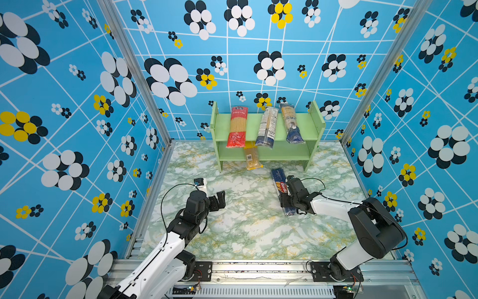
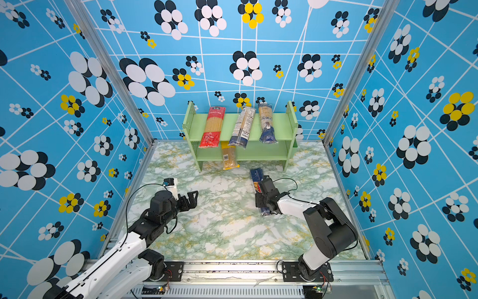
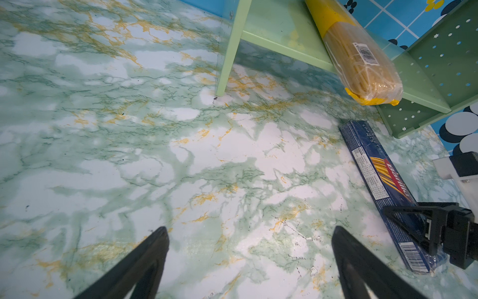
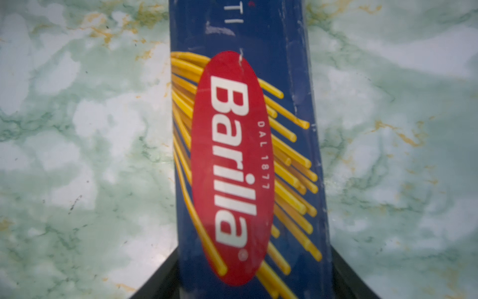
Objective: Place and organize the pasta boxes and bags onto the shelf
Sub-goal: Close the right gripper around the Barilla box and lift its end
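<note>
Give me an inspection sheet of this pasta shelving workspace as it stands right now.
Surface: green-and-white marbled tabletop.
Job's things: pale-green shelf, top tier holds red-ended bag, white-labelled bag, blue-and-yellow bag; yellow barcoded bag on lower tier, overhanging its front; Barilla box on the tabletop.
Clutter: nothing seen.
Grippers: left gripper open, empty, above the tabletop; right gripper straddles the Barilla box, grip unconfirmed.
Cables: left wrist cable and right wrist cable loop free, off the packs.
Surroundings: blue flowered walls, metal rail in front.
</note>
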Motion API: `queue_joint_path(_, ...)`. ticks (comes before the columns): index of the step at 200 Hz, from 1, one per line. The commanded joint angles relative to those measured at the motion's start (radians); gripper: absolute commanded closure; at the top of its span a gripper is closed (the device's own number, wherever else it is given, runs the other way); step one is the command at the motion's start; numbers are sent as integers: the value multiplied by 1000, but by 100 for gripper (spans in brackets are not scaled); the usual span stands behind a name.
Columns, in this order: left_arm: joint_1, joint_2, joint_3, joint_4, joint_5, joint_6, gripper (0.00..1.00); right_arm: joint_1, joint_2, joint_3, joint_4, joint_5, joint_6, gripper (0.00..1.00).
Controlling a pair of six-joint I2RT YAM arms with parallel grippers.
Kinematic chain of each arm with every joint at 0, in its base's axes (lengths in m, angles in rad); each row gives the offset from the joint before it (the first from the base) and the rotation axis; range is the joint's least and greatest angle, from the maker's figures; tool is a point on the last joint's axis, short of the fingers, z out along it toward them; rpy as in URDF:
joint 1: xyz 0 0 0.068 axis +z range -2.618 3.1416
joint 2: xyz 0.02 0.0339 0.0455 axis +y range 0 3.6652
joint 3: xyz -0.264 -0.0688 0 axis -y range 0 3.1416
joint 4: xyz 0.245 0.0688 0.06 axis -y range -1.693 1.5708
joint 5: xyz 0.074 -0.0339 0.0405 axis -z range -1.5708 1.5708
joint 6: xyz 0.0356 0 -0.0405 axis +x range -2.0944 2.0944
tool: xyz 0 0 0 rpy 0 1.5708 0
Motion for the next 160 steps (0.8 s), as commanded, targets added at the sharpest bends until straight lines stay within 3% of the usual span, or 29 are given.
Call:
queue_joint_path(1, 11, -4, -10, 21, 12, -8, 1, 15, 84, -37, -89, -42, 33, 40)
queue_joint_path(45, 12, -4, -14, 22, 15, -12, 0, 16, 68, -62, -42, -58, 52, 63)
queue_joint_path(101, 14, -4, -19, 32, 18, -19, 0, 16, -25, -93, 33, -86, 79, 100)
queue_joint_path(160, 15, 0, -18, 40, 18, -18, 0, 15, -188, 2, -85, -66, 65, 100)
